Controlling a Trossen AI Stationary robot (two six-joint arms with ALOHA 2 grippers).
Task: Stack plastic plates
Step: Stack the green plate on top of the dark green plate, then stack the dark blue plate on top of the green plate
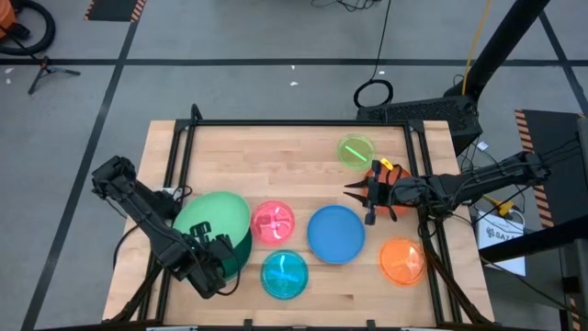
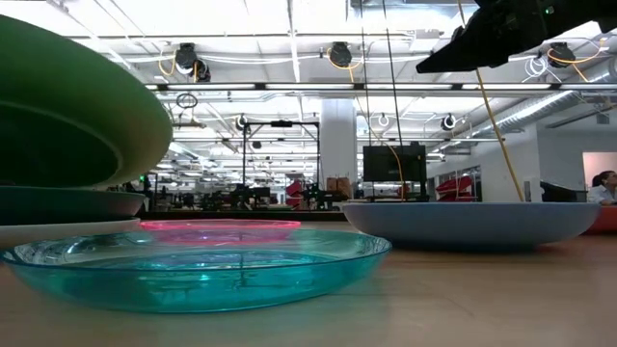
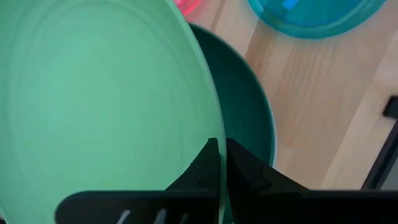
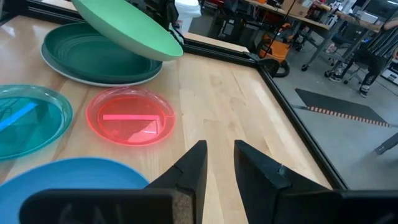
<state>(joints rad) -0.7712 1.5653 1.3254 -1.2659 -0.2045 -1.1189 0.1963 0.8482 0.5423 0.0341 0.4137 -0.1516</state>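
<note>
Glossy see-through cyan plate (image 2: 198,265), matt opaque light green plate (image 4: 127,28), smooth pale wooden table (image 4: 230,106)

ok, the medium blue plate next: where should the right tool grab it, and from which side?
Probably at the rim: the blue plate lies flat and shallow on the table, so only its raised lip gives a pinch. The right tool hovers barely open above its far edge; drop there, one finger inside the lip, one outside.
</note>
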